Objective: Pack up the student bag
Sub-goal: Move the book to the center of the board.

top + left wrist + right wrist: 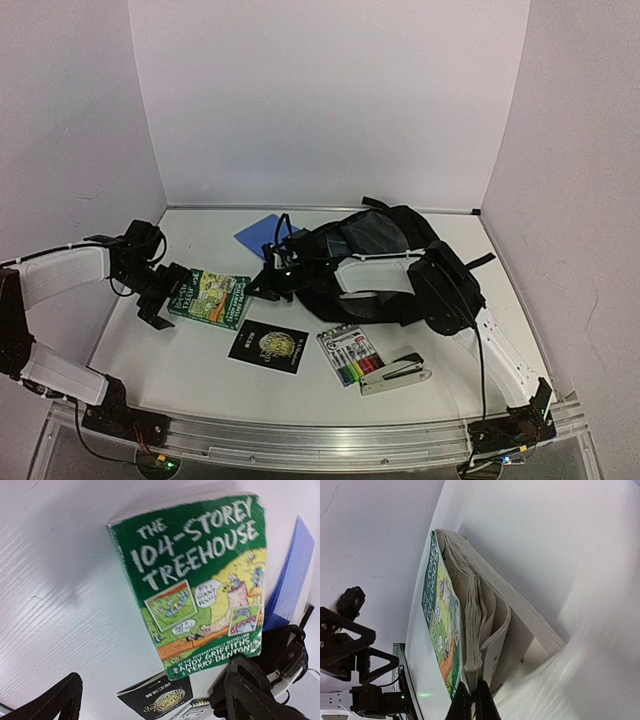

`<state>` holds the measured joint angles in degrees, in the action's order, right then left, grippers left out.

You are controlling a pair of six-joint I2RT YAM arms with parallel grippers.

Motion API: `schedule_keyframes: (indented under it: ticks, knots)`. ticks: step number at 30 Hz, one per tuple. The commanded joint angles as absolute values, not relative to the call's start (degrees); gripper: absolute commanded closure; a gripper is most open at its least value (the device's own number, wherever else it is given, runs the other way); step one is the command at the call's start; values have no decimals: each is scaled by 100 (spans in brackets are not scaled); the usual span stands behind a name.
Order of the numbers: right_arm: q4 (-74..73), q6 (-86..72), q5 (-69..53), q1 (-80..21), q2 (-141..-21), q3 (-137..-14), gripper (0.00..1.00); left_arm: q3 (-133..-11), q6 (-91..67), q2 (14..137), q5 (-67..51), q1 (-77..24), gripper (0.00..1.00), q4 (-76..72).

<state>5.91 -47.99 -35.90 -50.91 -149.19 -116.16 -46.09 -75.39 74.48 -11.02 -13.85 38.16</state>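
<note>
The student bag (385, 245), a large black backpack, lies at the back right with its grey lining showing. A green paperback, "The 104-Storey Treehouse" (210, 297) (195, 575), lies left of it. My right gripper (257, 289) (473, 702) is shut on the green book's right edge, pinching the cover and a clump of pages, so the book (470, 615) fans open above the table. My left gripper (166, 297) (150, 702) stands open just off the book's left edge, with nothing between its fingers (55, 700).
A black book (268, 346) (157, 695) lies in front of the green one. A pack of markers (350, 355) and a stapler (396, 371) lie to its right. A blue folder (264, 235) (290, 580) sits at the back, beside the bag. White walls close in three sides.
</note>
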Motion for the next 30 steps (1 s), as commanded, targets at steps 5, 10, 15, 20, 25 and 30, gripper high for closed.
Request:
schedule_keyframes:
  ticks: [5,10,15,20,25,30]
  knots:
    - [102,-4140,-3528,-5575,-13383,-10299,58,-4360,-7627,7761,-1414,-1132,0,2989]
    - [-912,-2940,-2947,-5347,-13224,-10918,36,-4303,-7702,8032,-1796,-1129,2,2647]
    - [-1373,-1901,-2319,-5278,-13739,-12025,26,-4121,-7843,7492,-1547,-1132,1,2737]
    - [-1440,-1586,-2531,-5305,-14611,-13004,15,-3585,-8202,7044,-1504,-1133,1,2656]
    - [-1306,-1502,-2865,-5391,-15176,-13317,18,-2925,-8462,6804,-1453,-1139,1,2223]
    - [-1223,-1425,-2902,-5514,-15510,-13519,19,-2902,-8210,6972,-1394,-1139,2,2046]
